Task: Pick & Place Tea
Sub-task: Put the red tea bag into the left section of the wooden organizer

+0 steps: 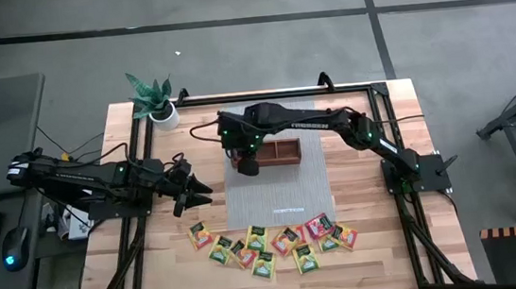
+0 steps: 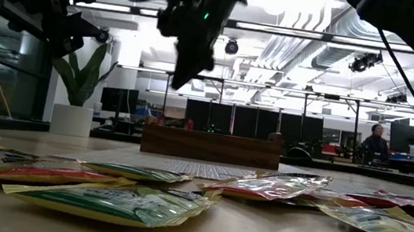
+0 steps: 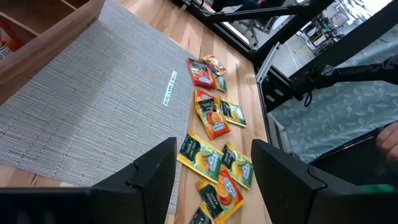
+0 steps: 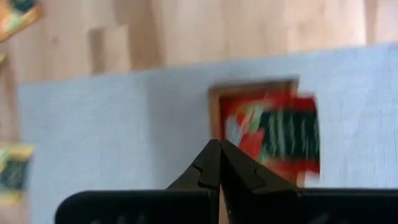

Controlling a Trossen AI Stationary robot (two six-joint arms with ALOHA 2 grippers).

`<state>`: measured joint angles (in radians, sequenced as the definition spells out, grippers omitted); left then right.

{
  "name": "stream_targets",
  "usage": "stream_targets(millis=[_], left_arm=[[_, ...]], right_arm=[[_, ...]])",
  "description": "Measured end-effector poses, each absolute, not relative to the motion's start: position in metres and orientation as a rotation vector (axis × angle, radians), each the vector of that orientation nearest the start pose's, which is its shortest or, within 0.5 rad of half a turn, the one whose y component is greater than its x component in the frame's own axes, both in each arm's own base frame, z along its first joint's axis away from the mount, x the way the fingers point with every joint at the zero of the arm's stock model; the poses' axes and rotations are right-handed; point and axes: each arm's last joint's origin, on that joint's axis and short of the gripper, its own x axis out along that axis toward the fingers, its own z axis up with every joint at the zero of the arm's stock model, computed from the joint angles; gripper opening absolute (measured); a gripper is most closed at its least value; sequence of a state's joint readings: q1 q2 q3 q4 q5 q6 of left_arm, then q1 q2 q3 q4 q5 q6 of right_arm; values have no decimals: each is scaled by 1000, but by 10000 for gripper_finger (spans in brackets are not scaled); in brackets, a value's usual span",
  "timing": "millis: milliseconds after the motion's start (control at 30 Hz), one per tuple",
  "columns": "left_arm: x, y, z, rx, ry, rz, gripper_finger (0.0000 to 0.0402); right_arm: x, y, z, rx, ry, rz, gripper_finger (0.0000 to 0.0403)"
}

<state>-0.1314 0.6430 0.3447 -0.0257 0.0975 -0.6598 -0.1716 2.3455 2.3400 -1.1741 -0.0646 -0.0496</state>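
At frame centre: the wooden tray (image 1: pixel 273 152) sits on the grey mat (image 1: pixel 277 195).
Done: one red packet (image 4: pixel 273 140) lies in the tray's left end compartment, judging by the right wrist view.
Left: the loose tea packets (image 1: pixel 272 243) lie spread low in the frame, below the mat; most of the job remains.
Right gripper (image 1: pixel 248 167): fingers together, empty, over the tray's left end.
Left gripper (image 1: pixel 193 191): fingers apart, empty, left of the mat, above the packets.
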Motion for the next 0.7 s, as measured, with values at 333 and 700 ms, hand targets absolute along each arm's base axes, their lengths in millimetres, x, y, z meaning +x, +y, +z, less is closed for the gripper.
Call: stream_targets(millis=[333,700], left_arm=[[150,-23,216,-640,388,-112,205],[150,-23,216,-637,387,-110,205]], right_arm=[[413,-56,293,173,1264,-141,0],[293,-23,284,571,1028,-294,0]])
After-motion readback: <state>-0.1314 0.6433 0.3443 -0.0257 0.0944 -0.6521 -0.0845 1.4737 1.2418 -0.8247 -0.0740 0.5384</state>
